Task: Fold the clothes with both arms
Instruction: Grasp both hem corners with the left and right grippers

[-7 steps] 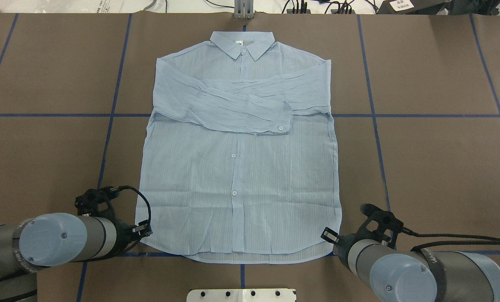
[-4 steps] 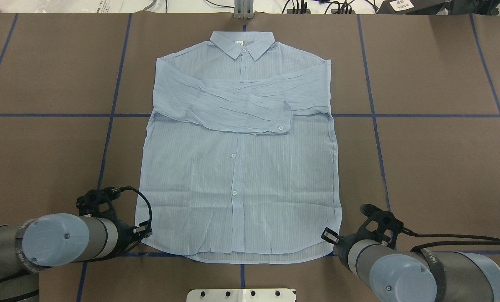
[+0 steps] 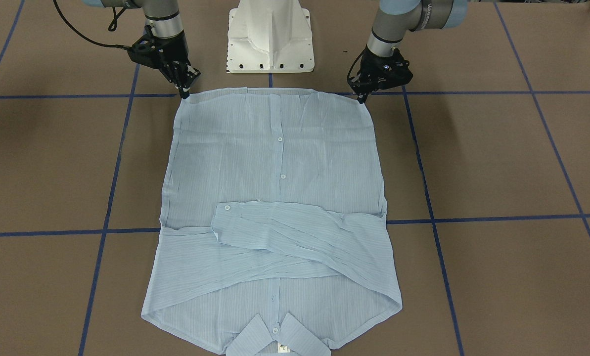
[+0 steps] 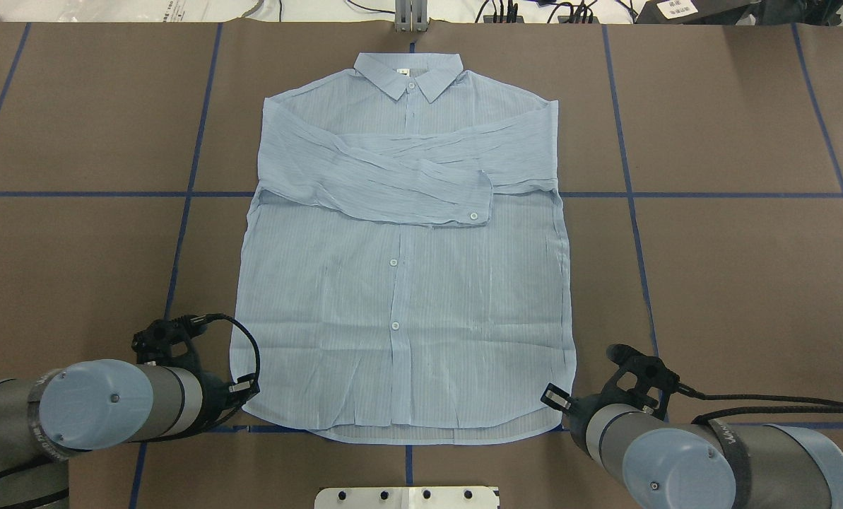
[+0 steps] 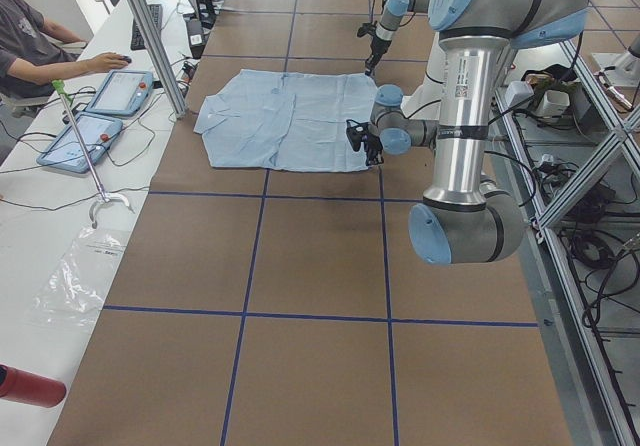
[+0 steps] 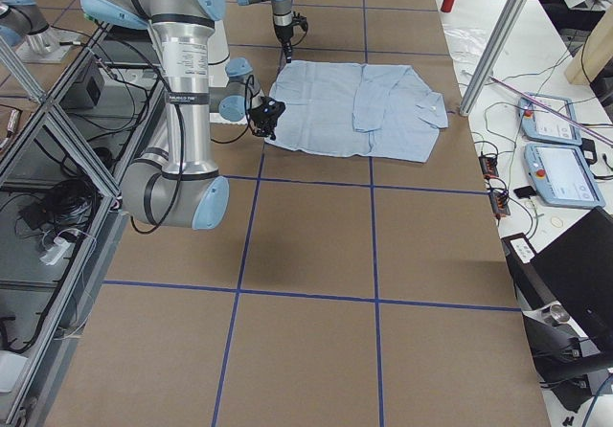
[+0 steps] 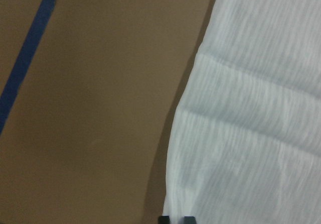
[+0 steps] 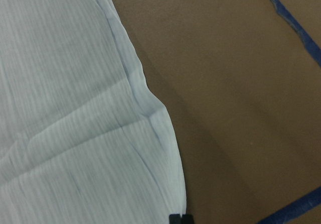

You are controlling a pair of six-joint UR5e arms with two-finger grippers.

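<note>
Overhead exterior view: pale-blue striped shirt [image 4: 400, 304] lying flat, buttoned front up, on the brown bench [image 4: 732, 283], with the collar [image 4: 407, 74] away from the robot and both sleeves [image 4: 393, 177] crossed over the chest. Left end effector [image 3: 361, 98] and right end effector [image 3: 184, 93] each stand at one of the two hem corners nearest the robot, fingers drawn together to a point and apparently pinching the cloth edge. The fabric looks thin, light and limp, and creases readily; it would probably sag between holds and could slip from a shallow pinch. Judged best hold: both hem corners, gripped through both layers and lifted evenly, so the lower half carries towards the collar without dragging the sleeves.
</note>
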